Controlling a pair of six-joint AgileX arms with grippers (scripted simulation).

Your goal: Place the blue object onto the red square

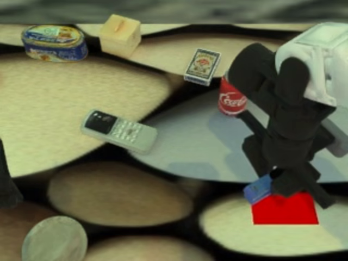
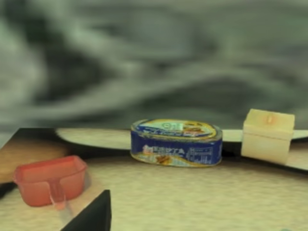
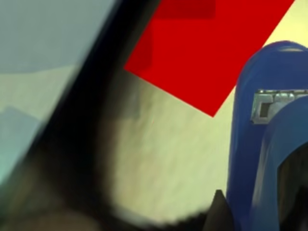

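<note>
Two arms: left arm (image 1: 6, 179) parked at 9 o'clock table edge, one fingertip seen. Right gripper (image 1: 274, 182) at 4 o'clock, clamped on blue stapler (image 1: 258, 190), held at red square's (image 1: 288, 212) 10 o'clock corner, likely mid-carry, not yet over patch. Top view hides grip; right wrist view shows stapler (image 3: 269, 144) close, off the red (image 3: 202, 53).

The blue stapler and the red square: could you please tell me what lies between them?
Nothing lies between them. In the top view the blue stapler sits at the red square's upper-left corner under the right tool. The right wrist view shows bare tabletop there.
</note>
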